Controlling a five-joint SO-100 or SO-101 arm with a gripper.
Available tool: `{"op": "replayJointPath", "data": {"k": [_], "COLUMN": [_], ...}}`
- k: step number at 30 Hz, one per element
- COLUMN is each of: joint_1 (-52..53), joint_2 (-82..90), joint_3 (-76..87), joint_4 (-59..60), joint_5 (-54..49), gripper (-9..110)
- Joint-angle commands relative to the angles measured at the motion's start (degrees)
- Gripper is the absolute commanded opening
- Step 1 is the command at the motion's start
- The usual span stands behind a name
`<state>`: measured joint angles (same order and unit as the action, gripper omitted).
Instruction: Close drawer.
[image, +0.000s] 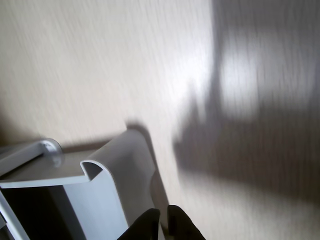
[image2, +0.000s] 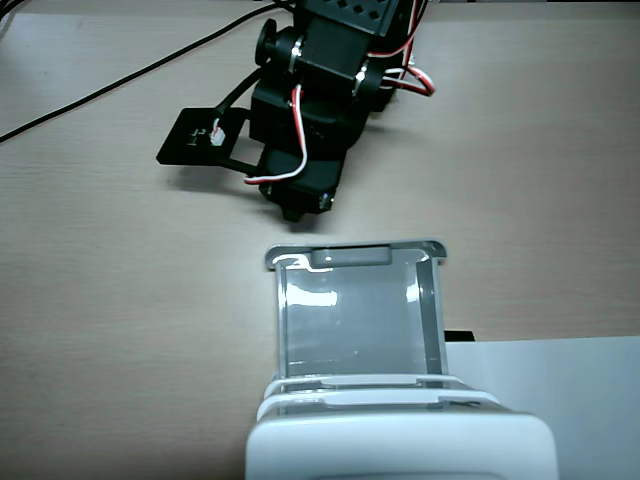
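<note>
The clear plastic drawer (image2: 350, 320) stands pulled out of the white cabinet (image2: 400, 445) at the bottom of the fixed view, and looks empty. Its front rim with the small tab handle (image2: 348, 256) faces the arm. My gripper (image2: 296, 208) hangs just beyond that front rim, slightly left of the handle, apart from it. In the wrist view the drawer's pale grey front corner (image: 117, 165) fills the lower left. My two black fingertips (image: 164, 224) sit close together at the bottom edge, right beside the corner, holding nothing.
The arm's black body with red and white wires (image2: 320, 90) stands at the top. Black cables (image2: 120, 80) run across the wooden table at top left. A white sheet (image2: 570, 390) lies right of the cabinet.
</note>
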<state>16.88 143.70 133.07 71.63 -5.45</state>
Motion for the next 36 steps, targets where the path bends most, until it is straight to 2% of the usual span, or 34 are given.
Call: {"op": "replayJointPath", "data": {"k": [1,21,36], "joint_1": [-0.7,0.1,-3.8], "joint_2": [0.6,0.9,1.8], "joint_3": [-1.6,0.3,2.2], "joint_4": [-0.4,-0.8,-1.0], "joint_5": [-0.7,-1.1,-1.1], "gripper": [0,0,0]}}
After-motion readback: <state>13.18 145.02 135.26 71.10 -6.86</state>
